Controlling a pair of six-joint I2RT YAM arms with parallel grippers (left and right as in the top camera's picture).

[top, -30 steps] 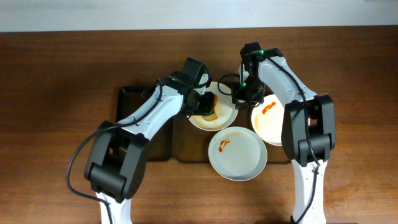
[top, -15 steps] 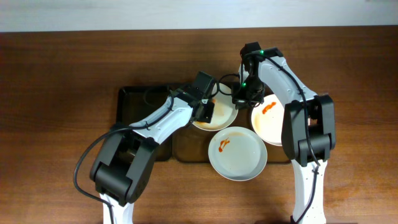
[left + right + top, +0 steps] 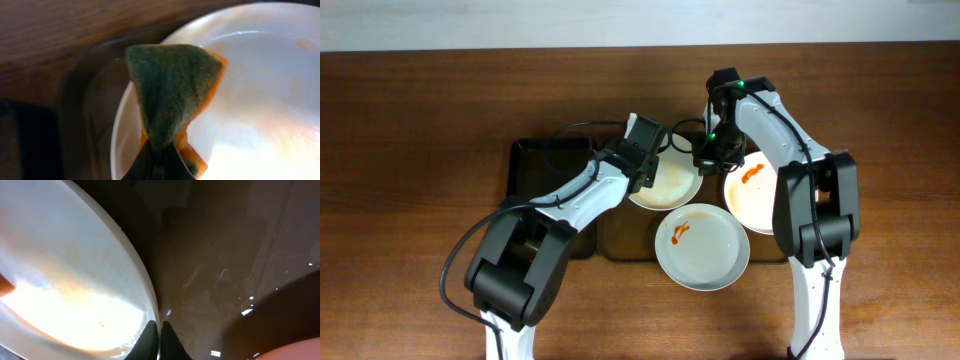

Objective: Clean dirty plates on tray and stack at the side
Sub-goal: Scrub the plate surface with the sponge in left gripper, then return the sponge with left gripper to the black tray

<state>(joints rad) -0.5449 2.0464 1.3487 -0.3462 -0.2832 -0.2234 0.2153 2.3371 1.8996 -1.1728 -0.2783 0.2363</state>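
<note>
Both pincers meet at the back plate (image 3: 672, 186) on the brown tray (image 3: 622, 236).

A black tray (image 3: 535, 160) lies leftmost on the counter (image 3: 410, 150), just beside the brown one. The left pincer (image 3: 159, 162) is clamped shut on a green-and-orange sponge (image 3: 170, 90), which hangs over the back plate's left rim. At that plate's right rim the right pincer (image 3: 157, 332) is closed tight, pinching the white edge. The front plate (image 3: 702, 246), with a small red smear, overhangs the tray's near edge. The right-hand plate (image 3: 752, 200), also smeared red, lies partly under the right arm.
</note>
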